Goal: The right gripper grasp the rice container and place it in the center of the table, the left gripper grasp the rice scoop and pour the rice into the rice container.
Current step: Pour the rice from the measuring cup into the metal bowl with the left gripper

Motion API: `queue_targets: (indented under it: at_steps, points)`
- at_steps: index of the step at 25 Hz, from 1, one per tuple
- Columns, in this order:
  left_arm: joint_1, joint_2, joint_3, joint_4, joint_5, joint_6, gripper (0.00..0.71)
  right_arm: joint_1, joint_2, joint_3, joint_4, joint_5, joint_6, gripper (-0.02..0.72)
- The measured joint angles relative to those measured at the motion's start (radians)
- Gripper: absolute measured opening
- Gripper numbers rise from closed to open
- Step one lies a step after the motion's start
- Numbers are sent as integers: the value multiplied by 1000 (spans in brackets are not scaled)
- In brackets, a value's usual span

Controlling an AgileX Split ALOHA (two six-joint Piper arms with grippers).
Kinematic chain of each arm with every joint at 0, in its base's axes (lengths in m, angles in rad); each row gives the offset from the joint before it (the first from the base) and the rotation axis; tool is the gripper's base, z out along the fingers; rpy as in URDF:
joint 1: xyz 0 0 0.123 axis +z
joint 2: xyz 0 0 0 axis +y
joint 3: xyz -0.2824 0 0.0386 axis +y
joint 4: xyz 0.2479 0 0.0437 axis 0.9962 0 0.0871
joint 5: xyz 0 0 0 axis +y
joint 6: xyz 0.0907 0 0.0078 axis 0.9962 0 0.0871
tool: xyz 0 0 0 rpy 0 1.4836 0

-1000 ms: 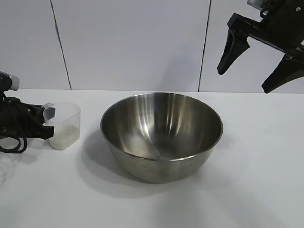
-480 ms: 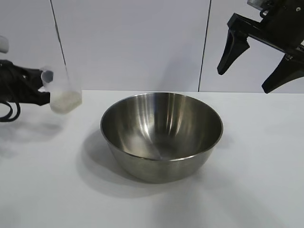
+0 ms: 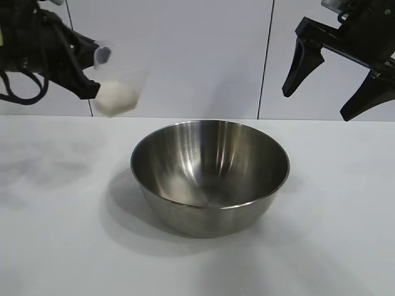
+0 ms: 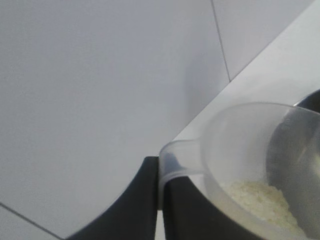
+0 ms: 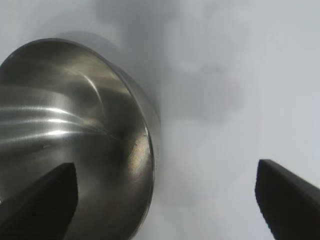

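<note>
My left gripper [image 3: 92, 74], black with tapered fingers, is pinched tight on the tab handle of the small translucent plastic rice scoop [image 3: 118, 83], which hangs in the air above and to the left of the large shiny stainless-steel rice container [image 3: 210, 176]. The white rice [image 3: 116, 97] lies heaped in the scoop's bottom; none shows in the container. The container stands empty near the middle of the plain white table [image 3: 333, 234], so placement looks complete. My right gripper [image 3: 336, 77] hangs high at the right with its fingers spread wide, holding nothing.

Recommendation for the pour: carry the scoop over the container's rim until its spout sits above the hollow, keep it level on the way, then roll the wrist slowly. Risk noted: tipping short of the rim would scatter grains on the table.
</note>
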Motion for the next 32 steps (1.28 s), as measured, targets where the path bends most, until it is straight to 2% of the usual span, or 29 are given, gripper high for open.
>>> queue_targets:
  at_steps: [6,10,13,20,26,32]
  points:
    - [-129,0,-71,-34,111,186,9,0,0,0,-1,0,-2,661]
    - [-191,4,-77,-34,138,360,9,0,0,0,-1,0,-8,661]
    - [-217,41,-88,-35,144,464,9,0,0,0,-1,0,-10,661]
    - [-235,152,-140,-36,155,809,9,0,0,0,-1,0,-13,661]
    - [-235,187,-140,-39,81,1208,9,0,0,0,-1,1,-15,661]
    - [-235,189,-140,-39,-18,1445,9,0,0,0,0,1,-16,661]
